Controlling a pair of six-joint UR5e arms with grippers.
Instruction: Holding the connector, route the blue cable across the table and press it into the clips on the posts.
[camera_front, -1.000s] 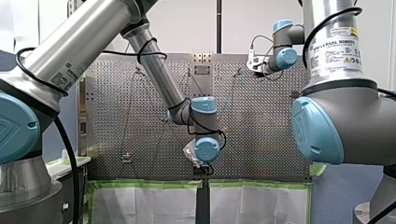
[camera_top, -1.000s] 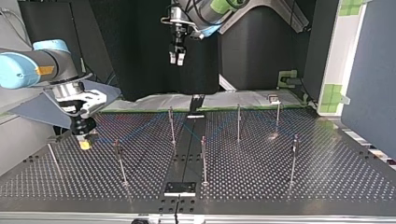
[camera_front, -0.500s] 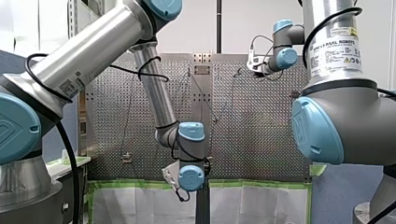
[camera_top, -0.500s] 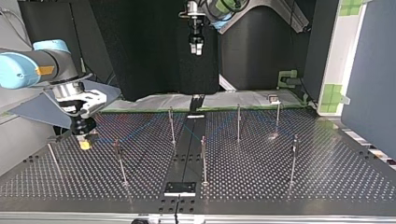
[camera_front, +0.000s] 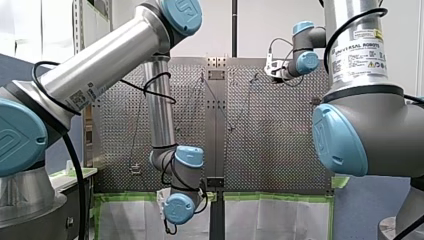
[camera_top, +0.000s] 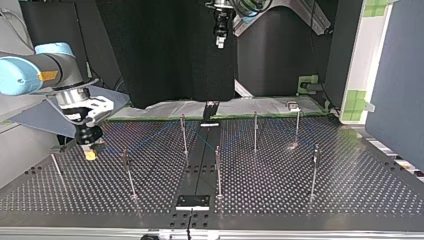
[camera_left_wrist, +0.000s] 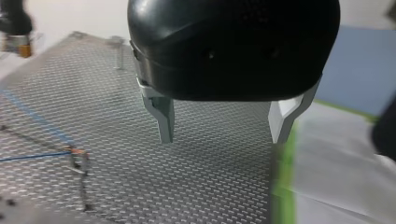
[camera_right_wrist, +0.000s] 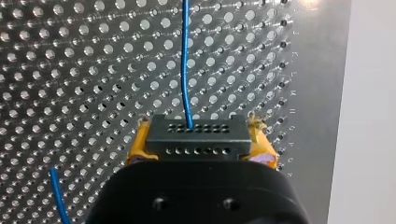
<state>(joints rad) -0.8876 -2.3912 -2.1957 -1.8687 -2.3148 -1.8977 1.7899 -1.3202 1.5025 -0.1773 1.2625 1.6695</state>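
Connector (camera_right_wrist: 195, 133) clenched between the yellow pads (camera_right_wrist: 137, 149) of my right end effector (camera_top: 90, 151), held low over the perforated desk (camera_top: 300, 195), close to its edge at the top view's left. Blue cable (camera_right_wrist: 185, 60) leaving the connector's face as one thin line, straight ahead over the holes. Further out, faint in the top view, zigzagging between the posts (camera_top: 184, 135) toward that view's right. Seemingly caught at several post tops already; in the left wrist view, reaching one of the clips (camera_left_wrist: 77, 156), but too fine to judge seated or merely resting.

My left end effector (camera_left_wrist: 224, 135) released and empty, fingers (camera_left_wrist: 164, 116) spread wide, hanging high near the desk's edge by the green tape (camera_left_wrist: 281, 196), well apart from cable and posts.

Likely trouble from here:
- **Too much tension:** with the connector drawn further from the posts, a real chance of dragging the cable out of a clip or bending a thin post.
- **Too much slack:** probably a sag off the clip tops onto the desk.
- **Twist in the grip:** held only by its two sides, so liable to turn between the pads under a sideways tug from the cable.
- **A snag on the way down:** with my left end effector lowered carelessly to press, a risk of catching a stretched span or knocking a post.
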